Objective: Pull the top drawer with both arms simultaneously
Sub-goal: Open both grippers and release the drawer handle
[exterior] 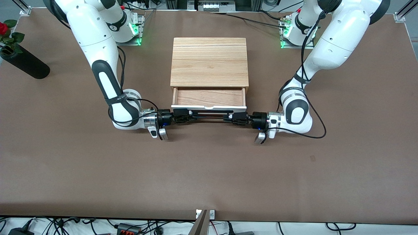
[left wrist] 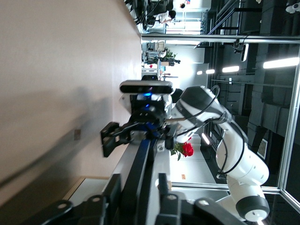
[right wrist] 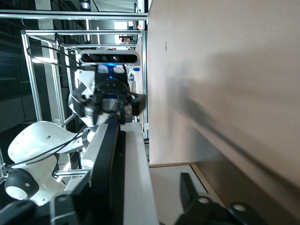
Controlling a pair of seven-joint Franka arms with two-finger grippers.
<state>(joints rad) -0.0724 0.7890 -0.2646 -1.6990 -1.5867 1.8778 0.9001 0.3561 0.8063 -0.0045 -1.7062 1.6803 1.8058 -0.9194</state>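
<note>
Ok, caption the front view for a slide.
White-fronted top drawer pulled out of light wood cabinet, left gripper and right gripper at its black bar handle.

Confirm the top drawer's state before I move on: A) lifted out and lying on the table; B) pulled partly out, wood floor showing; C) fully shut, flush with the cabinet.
B: the top drawer juts from the cabinet toward the front camera, its light wood floor exposed.

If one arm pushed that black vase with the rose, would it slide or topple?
Probably topple. The black vase looks tall and narrow, so a high push would likely tip it, and being round it may then roll. The rose leans out over the table's edge, which may add imbalance.
</note>
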